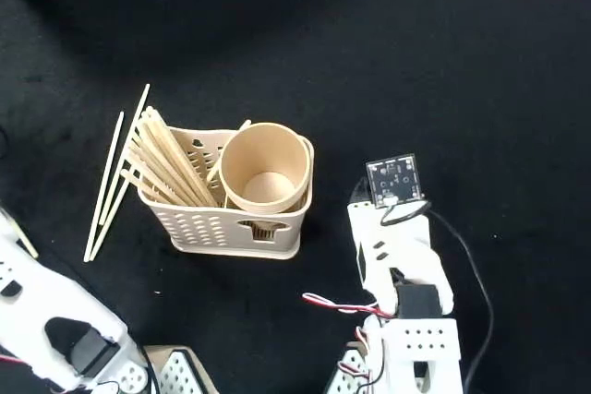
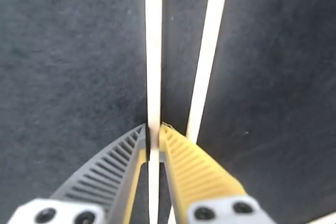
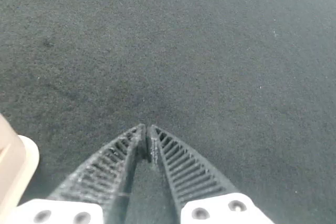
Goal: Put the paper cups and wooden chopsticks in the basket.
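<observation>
Beige plastic basket with little holes stands near the middle of the big black table. In its right side sits a round tan paper cup, and in its left side a bunch of pale wooden chopsticks leans out over the rim, with a few loose wooden sticks lying flat on the table just beside it. The left gripper is squeezed tight on one thin chopstick, a second stick lies close by, and the right gripper is pinched together over bare table.
</observation>
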Controlling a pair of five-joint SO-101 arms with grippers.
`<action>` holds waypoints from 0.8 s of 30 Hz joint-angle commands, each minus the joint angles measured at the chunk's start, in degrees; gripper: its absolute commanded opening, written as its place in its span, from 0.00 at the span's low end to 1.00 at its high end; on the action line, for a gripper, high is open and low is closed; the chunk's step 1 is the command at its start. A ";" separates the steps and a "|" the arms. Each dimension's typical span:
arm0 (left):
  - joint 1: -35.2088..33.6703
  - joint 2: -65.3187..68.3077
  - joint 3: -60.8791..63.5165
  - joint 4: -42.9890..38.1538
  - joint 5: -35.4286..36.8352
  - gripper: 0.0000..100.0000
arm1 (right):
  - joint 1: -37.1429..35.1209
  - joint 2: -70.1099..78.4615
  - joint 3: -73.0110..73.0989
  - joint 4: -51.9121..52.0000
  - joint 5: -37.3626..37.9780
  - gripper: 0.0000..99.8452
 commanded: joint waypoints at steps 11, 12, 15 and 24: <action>2.51 -7.47 -7.16 8.53 4.31 0.03 | -0.09 -0.57 -2.86 0.26 0.00 0.01; 3.03 -7.38 -6.64 7.03 4.31 0.03 | -0.09 -0.57 -2.86 0.26 0.00 0.01; 4.44 -7.38 -2.77 1.41 4.22 0.03 | -0.09 -0.57 -2.86 0.26 0.00 0.01; 4.70 -7.47 5.41 -6.42 4.04 0.03 | -0.09 -0.57 -2.86 0.26 0.00 0.01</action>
